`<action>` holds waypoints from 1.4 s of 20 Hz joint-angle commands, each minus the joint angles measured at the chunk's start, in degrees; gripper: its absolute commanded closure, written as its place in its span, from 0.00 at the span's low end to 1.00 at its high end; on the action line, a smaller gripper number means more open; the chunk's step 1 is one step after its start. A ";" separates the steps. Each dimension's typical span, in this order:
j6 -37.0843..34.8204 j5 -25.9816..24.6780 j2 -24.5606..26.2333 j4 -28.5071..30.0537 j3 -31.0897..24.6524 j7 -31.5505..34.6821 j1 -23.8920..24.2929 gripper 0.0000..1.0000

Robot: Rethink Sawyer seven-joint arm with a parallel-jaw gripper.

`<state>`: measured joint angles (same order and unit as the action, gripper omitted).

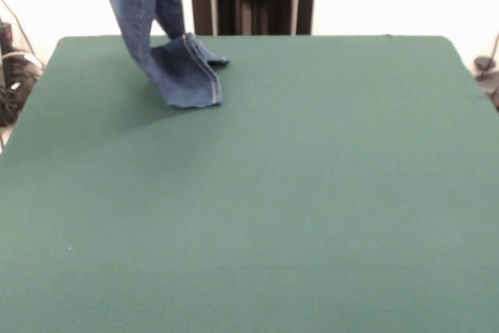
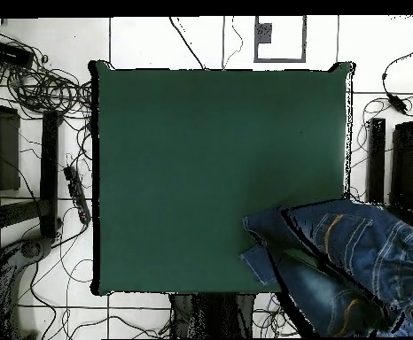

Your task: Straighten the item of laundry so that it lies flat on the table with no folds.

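At the 11 o'clock corner of the table (image 1: 312, 193) in the front view, the jeans (image 1: 168, 44) hang from above the top edge: blue denim, pale seam stitching, long axis near vertical. Only the leg ends rest crumpled on the green cloth. No arm or gripper shows here.

In the overhead view, the jeans (image 2: 352, 270) sit at 4 o'clock, spreading past the table (image 2: 210, 150) edge, pockets and stitching visible. The gripper is not seen, but it is holding the jeans up.
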<state>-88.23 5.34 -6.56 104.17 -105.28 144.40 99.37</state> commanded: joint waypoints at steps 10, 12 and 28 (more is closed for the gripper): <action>-30.21 5.93 -1.33 -36.39 11.22 -10.22 -16.24 1.00; -33.73 6.25 -0.97 -40.10 11.53 -10.40 -17.68 1.00; -58.08 11.80 1.78 -71.68 14.98 -7.83 -31.83 1.00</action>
<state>-136.49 10.26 -7.44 49.45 -98.05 144.40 74.96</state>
